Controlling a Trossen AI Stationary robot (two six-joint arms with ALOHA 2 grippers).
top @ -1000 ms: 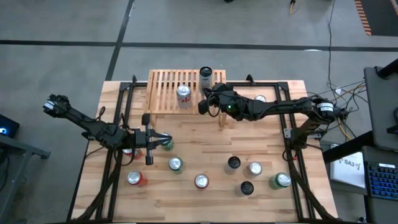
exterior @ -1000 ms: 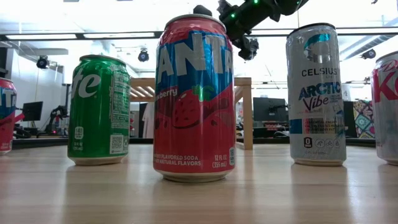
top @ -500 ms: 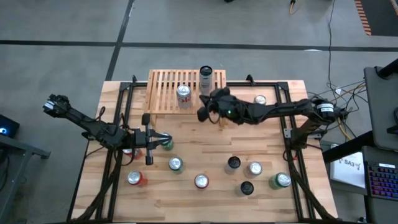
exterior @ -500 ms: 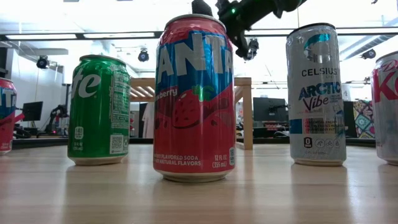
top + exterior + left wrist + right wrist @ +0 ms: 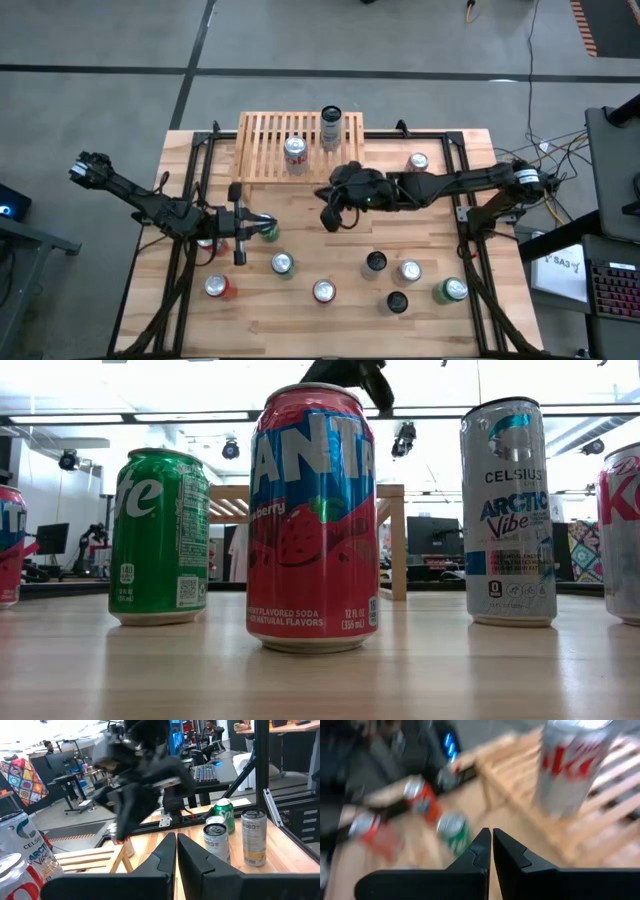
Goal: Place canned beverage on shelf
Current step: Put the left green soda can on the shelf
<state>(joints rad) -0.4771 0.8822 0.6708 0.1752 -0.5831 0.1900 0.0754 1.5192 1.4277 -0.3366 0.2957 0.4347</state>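
Hovering empty just in front of the shelf [image 5: 300, 147], the right jaws [image 5: 327, 216] are pressed together; they should be widening before descending squarely over a counter [image 5: 330, 240] can.

right gripper [image 5: 326, 217]: pulled back off the shelf [image 5: 262, 132], now over bare table, empty, fingers together.

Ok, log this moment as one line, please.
shelf: two cans on top | right gripper: shut, empty, in front of shelf | left gripper: shut, waiting
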